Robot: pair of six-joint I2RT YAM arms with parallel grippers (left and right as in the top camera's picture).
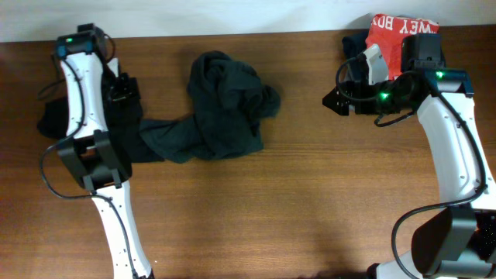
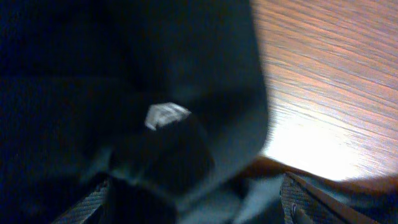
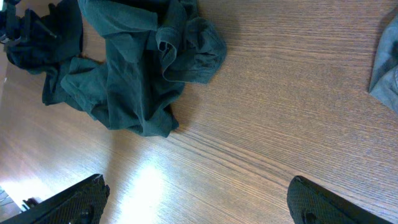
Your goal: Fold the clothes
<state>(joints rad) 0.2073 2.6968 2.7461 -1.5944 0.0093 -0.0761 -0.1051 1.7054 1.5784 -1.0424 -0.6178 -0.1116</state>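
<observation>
Item: green shirt, v. dark green, crumpled in a heap at table centre. One twisted tail runs L toward my L arm. Not spread out, no fold made.
Item: black shirt, bunched at far L edge, partly under the L arm. I can't tell where it ends and the green tail begins.
L end effector: down over the dark cloth at L. Wrist view is blurred; fingers look spread w/ cloth bunched betw. them. I see no pinch yet.
R end effector: spread wide, nothing betw. the fingers, hovering over bare wood R of the heap, well apart from it.
Other: red bag w/ white lettering at back R, behind the R arm. Grey cloth at edge of R wrist view, too little shown to identify.
Step in hand (my read): pickup and untangle, i.e. getting a first hold on the L cloth so a shirt can be laid flat. Folding proper not begun.
Next move needs: L fingers to shut on one layer/edge, not a wad; then lift and drag clear to separate the two garments. R should come across to take an opposite hem or shoulder.
Risk: grabbing both shirts at once, since they overlap.
</observation>
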